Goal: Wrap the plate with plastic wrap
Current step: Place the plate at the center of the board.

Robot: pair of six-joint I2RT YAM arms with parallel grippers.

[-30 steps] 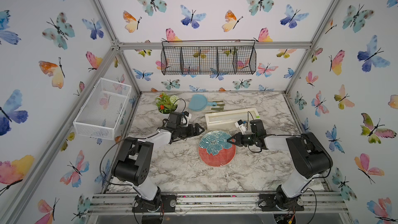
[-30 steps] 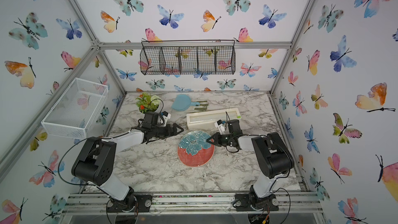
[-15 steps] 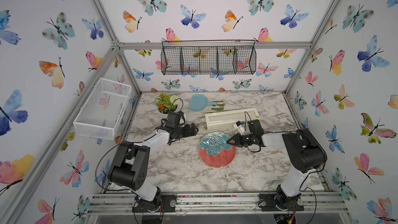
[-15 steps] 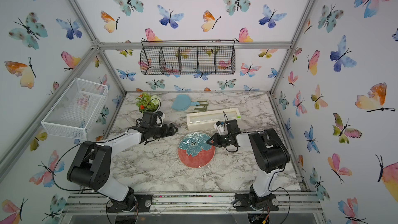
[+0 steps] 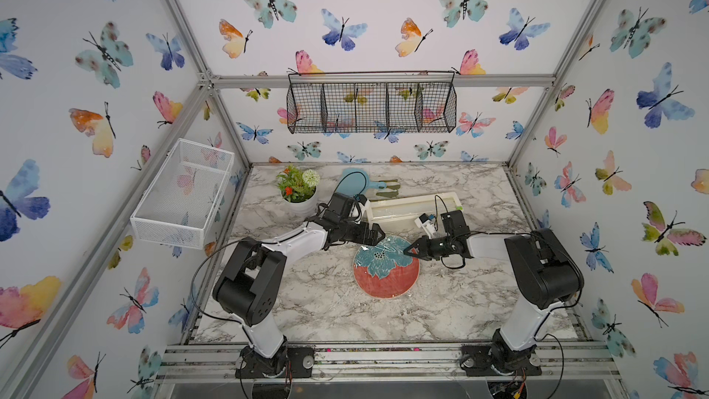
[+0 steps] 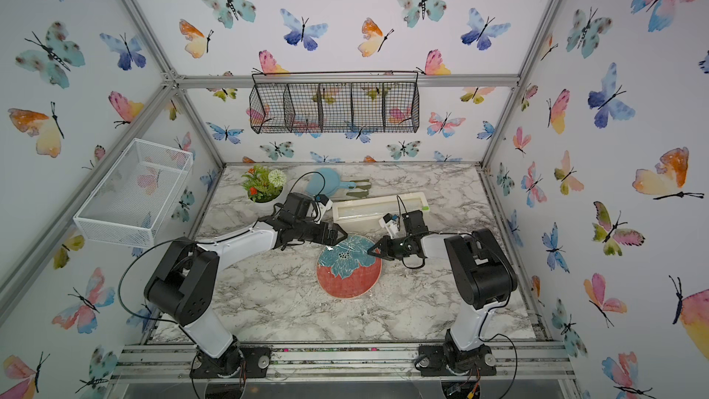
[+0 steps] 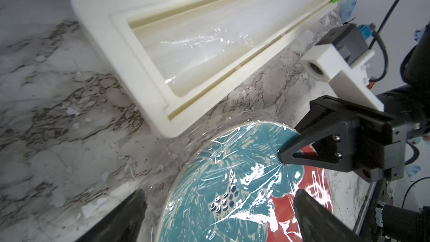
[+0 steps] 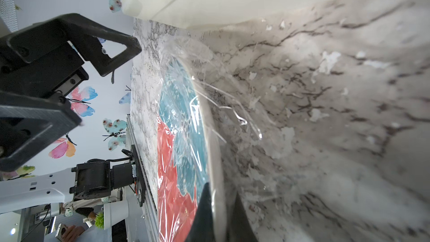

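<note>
Just in front of the box (image 5: 406,211), the plate (image 5: 385,272) lies flat on the table (image 5: 307,301), covered with wrap (image 7: 244,182). Right pincer (image 5: 407,252) pinches wrap at the plate's rim; left pincer (image 7: 220,196) hangs spread over its box-side edge.

Butterfly-papered walls (image 5: 345,13), aluminium frame (image 5: 383,80), marble tabletop (image 5: 326,308), black wire basket (image 5: 372,109), white mesh basket (image 5: 184,193).

In both top views the white-and-black left arm (image 5: 291,241) reaches from lower left toward centre frame, its black left gripper (image 5: 379,236) spread wide, holding nothing. The matching right arm (image 5: 487,245) reaches in from lower right, its right gripper (image 5: 406,252) pinched onto the round coral-red plate (image 5: 387,282) at its rim.
</note>
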